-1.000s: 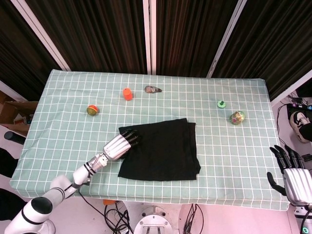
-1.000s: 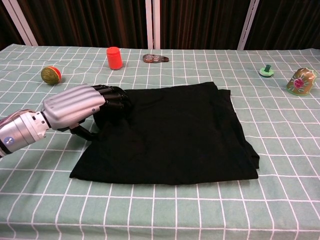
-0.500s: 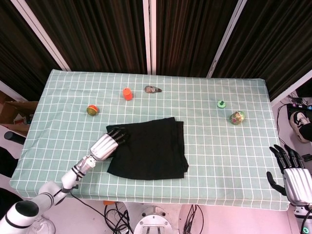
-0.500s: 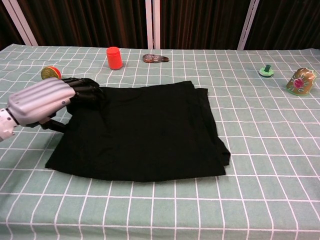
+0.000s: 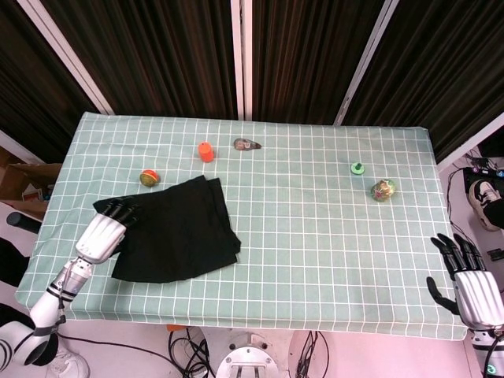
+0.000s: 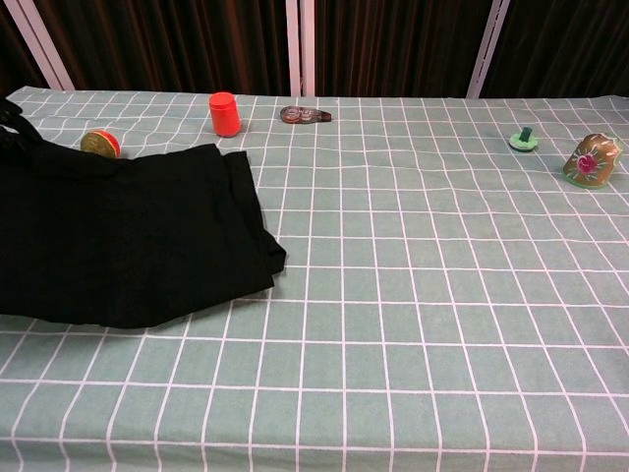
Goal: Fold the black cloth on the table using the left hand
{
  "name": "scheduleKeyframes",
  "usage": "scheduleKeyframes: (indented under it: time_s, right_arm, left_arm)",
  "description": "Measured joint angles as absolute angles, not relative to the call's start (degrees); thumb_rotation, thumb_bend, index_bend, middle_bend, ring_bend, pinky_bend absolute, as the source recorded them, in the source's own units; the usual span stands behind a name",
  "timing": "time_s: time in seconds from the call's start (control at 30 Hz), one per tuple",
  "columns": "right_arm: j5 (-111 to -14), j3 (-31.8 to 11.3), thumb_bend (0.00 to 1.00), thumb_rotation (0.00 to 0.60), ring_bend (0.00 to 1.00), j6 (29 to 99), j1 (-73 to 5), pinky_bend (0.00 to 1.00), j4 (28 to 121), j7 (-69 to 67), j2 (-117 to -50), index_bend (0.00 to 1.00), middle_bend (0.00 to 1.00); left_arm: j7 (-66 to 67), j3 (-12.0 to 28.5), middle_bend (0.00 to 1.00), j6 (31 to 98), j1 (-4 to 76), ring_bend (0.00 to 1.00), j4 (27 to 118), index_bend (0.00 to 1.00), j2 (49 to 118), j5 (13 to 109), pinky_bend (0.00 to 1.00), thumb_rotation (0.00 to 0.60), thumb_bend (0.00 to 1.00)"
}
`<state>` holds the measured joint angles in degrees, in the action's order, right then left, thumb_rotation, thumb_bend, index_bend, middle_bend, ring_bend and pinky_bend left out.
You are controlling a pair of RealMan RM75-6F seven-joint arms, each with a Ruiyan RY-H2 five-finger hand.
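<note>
The black cloth [image 5: 177, 228] is doubled over, its left edge lifted, at the left side of the table, its far corner close to an orange-green ball [image 5: 148, 178]. My left hand [image 5: 104, 231] sits at the cloth's left edge, its dark fingers [image 5: 118, 209] curled into the fabric and gripping it. In the chest view the cloth [image 6: 128, 236] fills the left side, and only a dark bit of the left hand shows at the frame's edge. My right hand [image 5: 468, 282] hangs off the table's right front corner, fingers spread, holding nothing.
On the green checked tablecloth [image 5: 331, 236] stand an orange cylinder [image 5: 205, 151], a grey-brown trinket [image 5: 246, 145], a small green knob [image 5: 357, 168] and a green-gold egg-shaped toy [image 5: 384, 190]. The ball [image 6: 100, 145] nearly touches the cloth's far edge.
My left hand has dragged the black cloth from the table's middle far to the left, near the left edge. The right hand has barely moved.
</note>
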<state>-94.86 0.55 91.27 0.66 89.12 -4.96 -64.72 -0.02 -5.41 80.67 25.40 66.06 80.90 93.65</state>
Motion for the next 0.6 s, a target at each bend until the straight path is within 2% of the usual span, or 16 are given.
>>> scheduleKeyframes:
  time_s: [0.13,0.3,0.47,0.6]
  right_arm:
    - [-94.56,0.63,0.36,0.600,0.01,91.88,1.06,0.14,87.06,-7.17,-65.19,0.14,0.12]
    - [-94.27,0.68,0.36,0.600,0.01,92.80,1.65,0.14,85.09,-9.44,-65.64,0.14,0.12]
    - [-93.94,0.80,0.36,0.600,0.01,92.88,1.93,0.14,83.86,-10.77,-66.03,0.14,0.12]
    - [-93.52,0.73,0.36,0.600,0.01,93.13,2.23,0.14,83.53,-11.26,-66.00,0.14,0.12]
  left_arm:
    - [6.99,-4.54,0.24,76.47,27.49,0.11,74.67,0.54,77.16,93.29,0.19,0.600,0.52]
    - [13.70,-1.48,0.24,65.80,32.61,0.11,83.19,0.54,73.49,89.61,0.19,0.600,0.52]
    - [16.37,3.23,0.24,55.49,38.15,0.11,87.82,0.54,72.14,80.63,0.19,0.600,0.53]
    - [18.46,6.12,0.24,50.11,41.60,0.11,88.81,0.54,72.31,72.54,0.19,0.600,0.53]
